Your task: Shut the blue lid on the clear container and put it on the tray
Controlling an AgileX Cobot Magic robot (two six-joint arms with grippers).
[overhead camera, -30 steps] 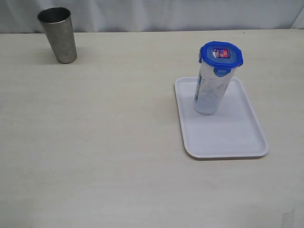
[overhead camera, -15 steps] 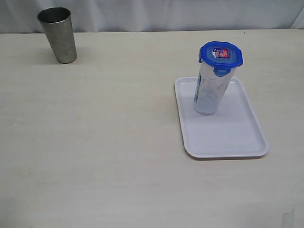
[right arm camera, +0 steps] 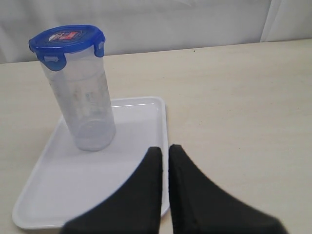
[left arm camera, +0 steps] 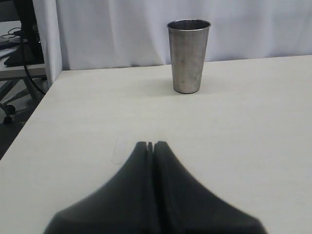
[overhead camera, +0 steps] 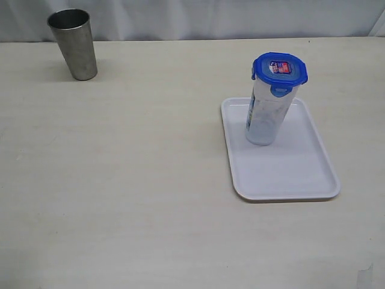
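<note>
The clear container [overhead camera: 266,116] stands upright on the far end of the white tray [overhead camera: 289,174], with the blue lid [overhead camera: 280,69] sitting on top of it. The right wrist view shows the same container [right arm camera: 85,107], lid [right arm camera: 67,40] and tray [right arm camera: 58,190]. My right gripper [right arm camera: 165,148] is shut and holds nothing; it hangs over the tray's edge, apart from the container. My left gripper [left arm camera: 150,144] is shut and empty over bare table. Neither gripper shows in the exterior view.
A grey steel cup [overhead camera: 73,43] stands upright at the far left of the table, and it faces the left gripper as the cup [left arm camera: 188,55] in the left wrist view. A white curtain [overhead camera: 198,18] backs the table.
</note>
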